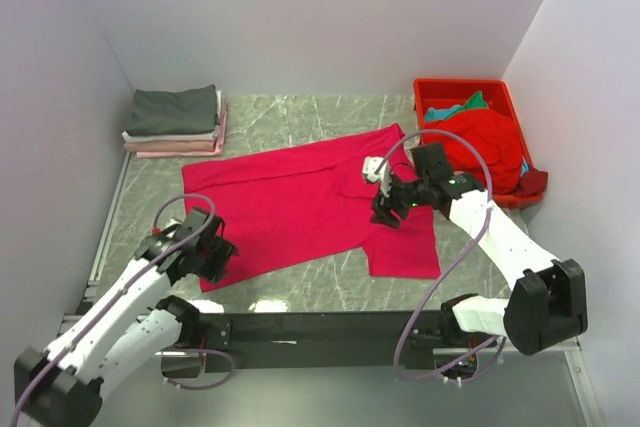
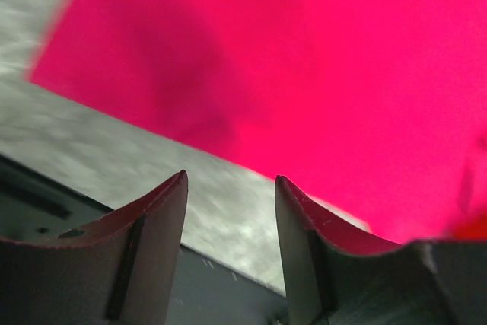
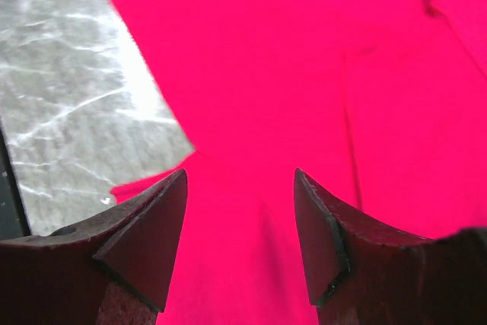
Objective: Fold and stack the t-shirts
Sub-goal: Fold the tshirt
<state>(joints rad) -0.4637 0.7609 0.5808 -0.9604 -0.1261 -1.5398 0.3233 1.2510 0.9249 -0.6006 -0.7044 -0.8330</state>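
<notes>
A crimson-pink t-shirt [image 1: 300, 207] lies spread flat across the grey marbled desk [image 1: 300, 112], one claw at each end.

The left claw [image 1: 213, 257] sits at the shirt's near left corner; the right claw [image 1: 386, 209] is over the shirt's right part. At the back left a folded stack [image 1: 175, 122] has dark grey on top, white and pale pink beneath. At the back right a red bin [image 1: 500, 89] holds heaped red cloth [image 1: 475, 147] and some teal cloth [image 1: 462, 105].

spread t-shirt [image 1: 300, 202] on table [image 1: 300, 117] centre; folded stack [image 1: 175, 122] behind it, far left; bin [image 1: 460, 87] far right, more shirts [image 1: 475, 137] inside
</notes>
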